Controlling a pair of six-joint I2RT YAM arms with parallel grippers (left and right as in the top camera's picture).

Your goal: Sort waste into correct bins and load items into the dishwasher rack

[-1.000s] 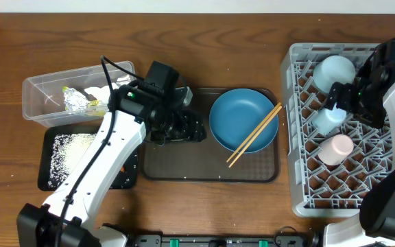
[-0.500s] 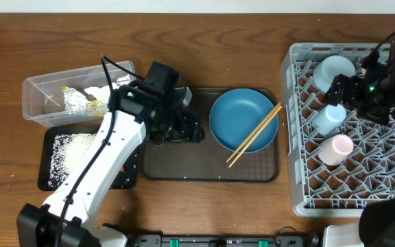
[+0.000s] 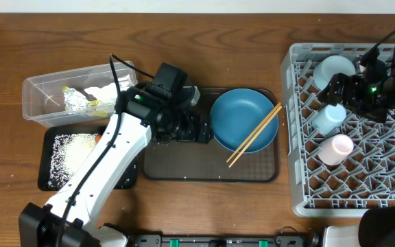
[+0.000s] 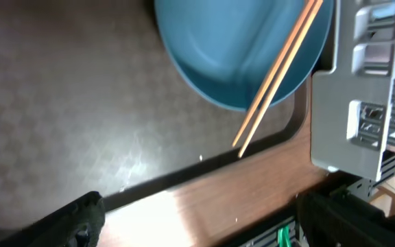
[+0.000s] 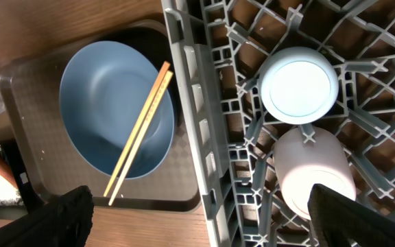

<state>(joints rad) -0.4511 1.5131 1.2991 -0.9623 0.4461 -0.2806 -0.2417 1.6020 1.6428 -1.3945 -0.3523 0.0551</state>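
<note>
The blue plate (image 3: pixel 244 118) lies on the brown serving tray (image 3: pixel 184 168) with the wooden chopsticks (image 3: pixel 254 135) slanting across its right rim. My left gripper (image 3: pixel 201 129) hovers open just left of the plate, nothing between its fingers (image 4: pixel 74 219); the left wrist view shows the plate (image 4: pixel 238 48) and chopsticks (image 4: pixel 273 75) ahead. My right gripper (image 3: pixel 340 92) hangs open over the grey dishwasher rack (image 3: pixel 300 171), above the light blue cup (image 5: pixel 299 86) and pink cup (image 5: pixel 314 171). The pale bowl (image 3: pixel 336 70) sits at the rack's back.
The clear tub (image 3: pixel 36 86) at the left holds foil, tissue and a yellow-green wrapper. In front of it the black tray (image 3: pixel 46 182) holds white rice grains. The rack's left wall (image 5: pixel 204 103) stands close to the serving tray's right edge.
My left gripper has shifted right toward the plate and its jaws have spread wider. My right arm has drawn back a little, up from the rack.
</note>
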